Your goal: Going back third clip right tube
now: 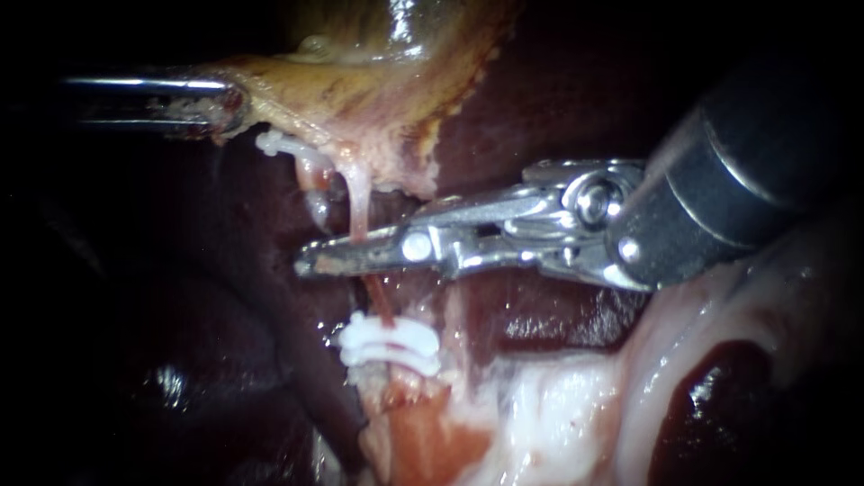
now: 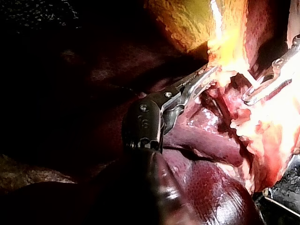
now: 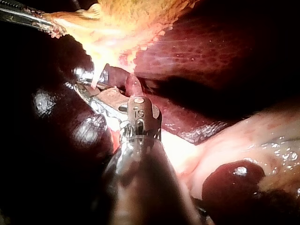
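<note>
My left instrument comes in at the upper left, its jaws shut on the yellowish edge of the gallbladder and holding it up. A thin pale right tube hangs from the gallbladder down to two white clips. My right instrument lies across this tube, and a narrow gap shows between its long jaws. Another white clip sits on the left tube. In the left wrist view, my left instrument grips the gallbladder edge and my right instrument shows beside it.
Dark red liver lies behind and to the left. Pale white tissue with a dark blood pool fills the lower right. The right instrument's thick wrist fills the right side.
</note>
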`<state>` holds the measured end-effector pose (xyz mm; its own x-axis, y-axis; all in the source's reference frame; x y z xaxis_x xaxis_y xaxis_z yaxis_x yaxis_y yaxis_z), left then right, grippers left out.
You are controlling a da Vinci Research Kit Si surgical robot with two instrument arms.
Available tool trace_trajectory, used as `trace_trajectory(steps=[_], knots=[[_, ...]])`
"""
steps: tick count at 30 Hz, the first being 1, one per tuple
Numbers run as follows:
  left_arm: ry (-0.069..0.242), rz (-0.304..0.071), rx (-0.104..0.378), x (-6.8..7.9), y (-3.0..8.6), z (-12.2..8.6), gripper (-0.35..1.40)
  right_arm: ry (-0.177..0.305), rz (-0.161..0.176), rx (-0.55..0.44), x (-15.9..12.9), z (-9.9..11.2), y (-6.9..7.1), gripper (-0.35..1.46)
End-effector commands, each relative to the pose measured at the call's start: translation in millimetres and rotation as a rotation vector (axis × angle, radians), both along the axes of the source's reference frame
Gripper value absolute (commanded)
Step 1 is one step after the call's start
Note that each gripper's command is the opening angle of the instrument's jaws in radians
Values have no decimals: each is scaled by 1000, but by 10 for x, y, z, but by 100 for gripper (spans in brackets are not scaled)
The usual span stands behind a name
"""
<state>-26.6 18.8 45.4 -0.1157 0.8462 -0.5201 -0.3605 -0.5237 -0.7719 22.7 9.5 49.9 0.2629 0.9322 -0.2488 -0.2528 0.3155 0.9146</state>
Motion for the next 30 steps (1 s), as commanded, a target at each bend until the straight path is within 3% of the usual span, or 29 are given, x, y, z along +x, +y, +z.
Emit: trace_trajectory(steps=[1, 4, 7, 13, 19, 24, 30], knots=[[0, 0, -1, -1, 0, 1, -35, 5, 5, 1, 1, 2, 1, -33], [1, 0, -1, -1, -1, 1, -35, 18, 5, -23, 3, 8, 1, 23], [1, 0, -1, -2, -1, 2, -35, 21, -1, -54, 9, 18, 0, 42], [2, -1, -2, -3, -2, 2, -35, 39, -20, -147, 13, 45, -2, 48], [2, -1, -3, -3, -3, 3, -35, 59, -60, -289, 6, 69, 6, 50], [4, -4, -3, -3, -3, 3, -35, 78, -95, -388, -2, 72, 8, 50], [4, -4, -3, -3, -4, 2, -35, 109, -144, -500, -23, 63, -1, 50]])
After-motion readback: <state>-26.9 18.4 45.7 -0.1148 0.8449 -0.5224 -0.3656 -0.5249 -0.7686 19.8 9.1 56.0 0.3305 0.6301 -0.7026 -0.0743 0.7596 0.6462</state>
